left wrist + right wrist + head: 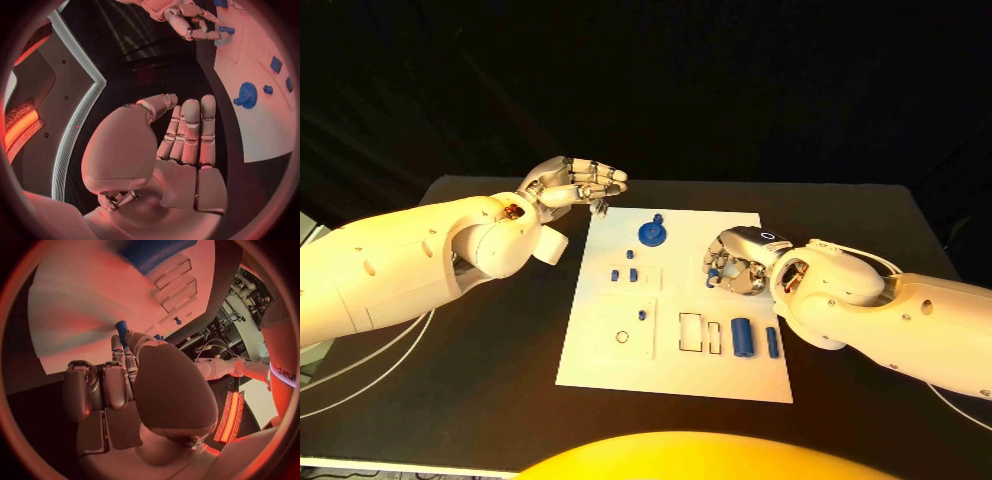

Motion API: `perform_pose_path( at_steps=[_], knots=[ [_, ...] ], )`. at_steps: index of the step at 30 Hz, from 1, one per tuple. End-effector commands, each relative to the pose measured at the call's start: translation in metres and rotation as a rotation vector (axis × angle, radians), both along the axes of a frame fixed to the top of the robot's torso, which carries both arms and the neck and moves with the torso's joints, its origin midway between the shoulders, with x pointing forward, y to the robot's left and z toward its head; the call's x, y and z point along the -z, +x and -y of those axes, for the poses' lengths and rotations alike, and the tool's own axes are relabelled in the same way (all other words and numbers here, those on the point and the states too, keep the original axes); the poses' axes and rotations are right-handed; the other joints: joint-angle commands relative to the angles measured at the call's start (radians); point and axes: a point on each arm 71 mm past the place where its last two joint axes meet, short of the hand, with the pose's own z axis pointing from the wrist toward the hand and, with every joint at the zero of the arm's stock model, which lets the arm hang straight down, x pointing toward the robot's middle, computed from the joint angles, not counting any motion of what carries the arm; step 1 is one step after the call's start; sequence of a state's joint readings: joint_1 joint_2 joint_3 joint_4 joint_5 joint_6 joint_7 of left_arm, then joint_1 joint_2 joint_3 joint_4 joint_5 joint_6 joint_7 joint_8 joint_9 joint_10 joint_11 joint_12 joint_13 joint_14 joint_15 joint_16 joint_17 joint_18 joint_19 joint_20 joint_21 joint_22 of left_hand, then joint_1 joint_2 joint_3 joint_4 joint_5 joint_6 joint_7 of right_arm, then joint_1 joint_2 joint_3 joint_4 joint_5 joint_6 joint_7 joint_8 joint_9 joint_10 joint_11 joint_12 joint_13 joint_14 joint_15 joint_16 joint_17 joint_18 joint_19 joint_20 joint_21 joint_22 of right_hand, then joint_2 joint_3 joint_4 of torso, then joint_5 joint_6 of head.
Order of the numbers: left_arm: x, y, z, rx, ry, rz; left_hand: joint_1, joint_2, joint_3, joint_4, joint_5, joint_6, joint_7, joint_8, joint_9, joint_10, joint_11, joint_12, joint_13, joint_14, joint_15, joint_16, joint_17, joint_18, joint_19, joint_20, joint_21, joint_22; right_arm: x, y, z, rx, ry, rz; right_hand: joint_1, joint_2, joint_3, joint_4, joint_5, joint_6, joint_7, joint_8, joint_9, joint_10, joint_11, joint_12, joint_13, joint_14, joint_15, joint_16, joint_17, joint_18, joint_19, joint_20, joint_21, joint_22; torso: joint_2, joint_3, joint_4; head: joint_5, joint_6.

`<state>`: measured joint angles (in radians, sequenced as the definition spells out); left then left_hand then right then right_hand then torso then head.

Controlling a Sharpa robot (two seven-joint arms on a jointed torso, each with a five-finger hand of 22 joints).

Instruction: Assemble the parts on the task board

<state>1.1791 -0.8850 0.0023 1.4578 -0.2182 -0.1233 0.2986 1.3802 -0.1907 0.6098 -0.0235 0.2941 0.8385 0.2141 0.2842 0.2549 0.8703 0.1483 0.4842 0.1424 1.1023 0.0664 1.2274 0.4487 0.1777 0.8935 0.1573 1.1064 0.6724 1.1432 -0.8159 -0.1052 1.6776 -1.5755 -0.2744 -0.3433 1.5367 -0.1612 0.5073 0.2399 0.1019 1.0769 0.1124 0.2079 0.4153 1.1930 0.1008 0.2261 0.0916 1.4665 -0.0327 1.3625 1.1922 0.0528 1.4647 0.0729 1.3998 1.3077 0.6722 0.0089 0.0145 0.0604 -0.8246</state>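
Pinching a blue part (pixel 714 268) over the task board (pixel 678 370), right hand (pixel 737 262) — left hand (pixel 577 183) released, holding nothing.

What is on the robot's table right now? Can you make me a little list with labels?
table: black
task board: white plate in the middle of the table
parts: small blue pieces on the board, among them a round gear-like part near the far edge and two blue cylinders lying near the right side
left hand: raised beside the board's far left corner, holding nothing
right hand: over the board's right side, pinching a small blue piece
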Motion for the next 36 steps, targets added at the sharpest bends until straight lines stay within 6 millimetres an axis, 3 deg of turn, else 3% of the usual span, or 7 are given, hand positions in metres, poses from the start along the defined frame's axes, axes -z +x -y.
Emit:
perform_pose_path(
  at_steps=[1, 8, 16, 21, 25, 36],
  knots=[
    [-0.001, 0.0, 0.002, 0.017, -0.006, 0.003, -0.004, 0.003, 0.001, -0.005, 0.005, -0.006, 0.004, -0.004, -0.001, -0.007, 0.002, 0.003, 0.002, -0.004, 0.0, 0.004, -0.001, 0.008, -0.006, 0.002, 0.004, 0.002, -0.005, -0.001, 0.0, 0.012, 0.029, 0.044, -0.029, -0.008, 0.077, -0.071, 0.001, -0.002, -0.001, 0.033, 0.059, 0.07, -0.061, -0.007, 0.039, 0.037, -0.005, 0.008, 0.001, -0.014, 0.045, -0.008, 0.004, 0.15, 0.0, 0.0001, 0.0001, 0.001, 0.001],
    [-0.001, 0.0, 0.001, 0.013, -0.005, 0.003, -0.004, 0.003, 0.001, -0.005, 0.005, -0.006, 0.004, -0.004, -0.001, -0.007, 0.002, 0.003, 0.002, -0.004, 0.0, 0.004, -0.001, 0.008, -0.006, 0.002, 0.004, 0.002, -0.015, -0.007, 0.001, 0.023, 0.11, 0.053, -0.039, -0.01, 0.085, -0.076, 0.0, -0.003, -0.001, 0.036, 0.064, 0.073, -0.061, -0.01, 0.042, 0.037, -0.005, 0.008, 0.001, -0.014, 0.045, -0.008, 0.005, 0.151, -0.002, -0.0003, -0.0022, 0.001, 0.003],
    [-0.001, 0.0, 0.002, 0.014, -0.005, 0.002, -0.004, 0.004, 0.001, -0.005, 0.005, -0.006, 0.004, -0.004, -0.001, -0.008, 0.002, 0.004, 0.002, -0.004, 0.0, 0.005, -0.001, 0.008, -0.007, 0.002, 0.004, 0.002, -0.031, -0.021, -0.011, -0.014, 0.201, 0.064, -0.047, -0.012, 0.095, -0.084, 0.0, -0.006, -0.001, 0.04, 0.07, 0.073, -0.061, -0.015, 0.045, 0.036, -0.005, 0.008, 0.0, -0.014, 0.045, -0.008, 0.005, 0.152, 0.0, 0.0002, -0.0017, 0.005, 0.006],
    [0.0, 0.0, 0.002, 0.016, -0.006, 0.002, -0.004, 0.004, 0.001, -0.005, 0.005, -0.006, 0.004, -0.004, -0.001, -0.008, 0.002, 0.004, 0.002, -0.004, 0.0, 0.005, -0.001, 0.008, -0.007, 0.002, 0.004, 0.002, -0.036, -0.033, -0.032, -0.077, 0.253, 0.057, -0.05, -0.014, 0.101, -0.091, 0.004, -0.007, 0.001, 0.042, 0.073, 0.074, -0.06, -0.018, 0.047, 0.036, -0.004, 0.007, -0.001, -0.014, 0.045, -0.008, 0.004, 0.151, 0.0, 0.0017, -0.0006, 0.012, 0.004],
    [0.0, 0.0, 0.004, 0.02, -0.007, 0.002, -0.004, 0.004, 0.001, -0.005, 0.005, -0.006, 0.004, -0.004, -0.001, -0.008, 0.002, 0.004, 0.002, -0.004, 0.0, 0.005, -0.001, 0.008, -0.007, 0.002, 0.004, 0.002, -0.037, -0.042, -0.053, -0.134, 0.285, 0.056, -0.053, -0.016, 0.108, -0.099, 0.01, -0.009, 0.002, 0.044, 0.076, 0.075, -0.059, -0.021, 0.049, 0.036, -0.004, 0.007, -0.002, -0.014, 0.044, -0.008, 0.003, 0.151, -0.001, 0.0006, -0.0007, 0.015, 0.005],
    [0.0, 0.0, 0.004, 0.021, -0.007, 0.001, -0.005, 0.005, 0.001, -0.005, 0.005, -0.007, 0.005, -0.004, -0.002, -0.01, 0.002, 0.006, 0.002, -0.005, 0.0, 0.006, -0.002, 0.008, -0.007, 0.003, 0.005, 0.002, -0.02, -0.061, -0.099, -0.263, 0.296, 0.036, -0.058, -0.017, 0.112, -0.104, 0.014, -0.01, 0.002, 0.045, 0.078, 0.076, -0.059, -0.024, 0.051, 0.036, -0.003, 0.008, -0.002, -0.014, 0.044, -0.007, 0.003, 0.152, 0.001, -0.002, -0.0003, 0.026, 0.002]
  ],
)
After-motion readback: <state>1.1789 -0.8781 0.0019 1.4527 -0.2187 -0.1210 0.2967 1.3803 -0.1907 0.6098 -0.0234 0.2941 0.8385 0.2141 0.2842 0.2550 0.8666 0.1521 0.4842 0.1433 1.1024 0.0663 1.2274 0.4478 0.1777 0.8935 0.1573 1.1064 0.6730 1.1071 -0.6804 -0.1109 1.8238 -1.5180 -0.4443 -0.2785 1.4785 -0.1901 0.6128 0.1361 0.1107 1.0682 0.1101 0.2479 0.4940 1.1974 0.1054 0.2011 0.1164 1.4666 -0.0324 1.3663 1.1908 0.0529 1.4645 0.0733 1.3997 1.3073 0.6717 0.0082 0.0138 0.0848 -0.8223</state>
